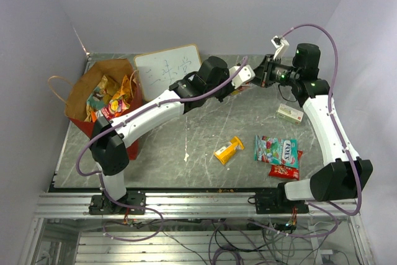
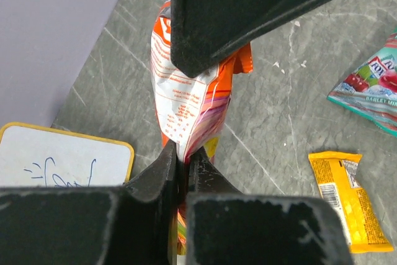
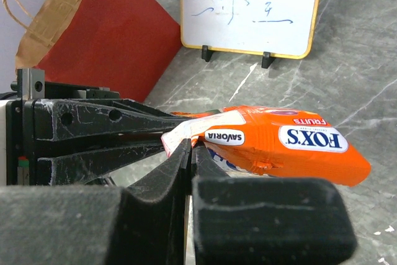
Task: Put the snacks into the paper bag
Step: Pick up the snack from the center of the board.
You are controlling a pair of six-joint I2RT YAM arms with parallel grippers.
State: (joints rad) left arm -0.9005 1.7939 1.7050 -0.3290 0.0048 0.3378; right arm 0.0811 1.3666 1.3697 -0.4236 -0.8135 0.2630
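An orange candy packet (image 3: 291, 144) is held above the grey surface (image 1: 198, 134), pinched from opposite sides. The left claw (image 2: 184, 159) and the right claw (image 3: 191, 150) are each closed tight on it. The red paper bag (image 1: 75, 94) stands far left, well apart.

Our left arm (image 1: 155, 107) reaches from its base diagonally forward and to the right, elbow low, wrist far out. Its end effector (image 2: 183, 153) is pinched tight on one end of an orange packet (image 2: 186, 103). Our right arm (image 1: 329, 128) rises along the right side and bends leftward. Its end effector (image 3: 190, 148) is clamped on the packet's other end, facing the left one.
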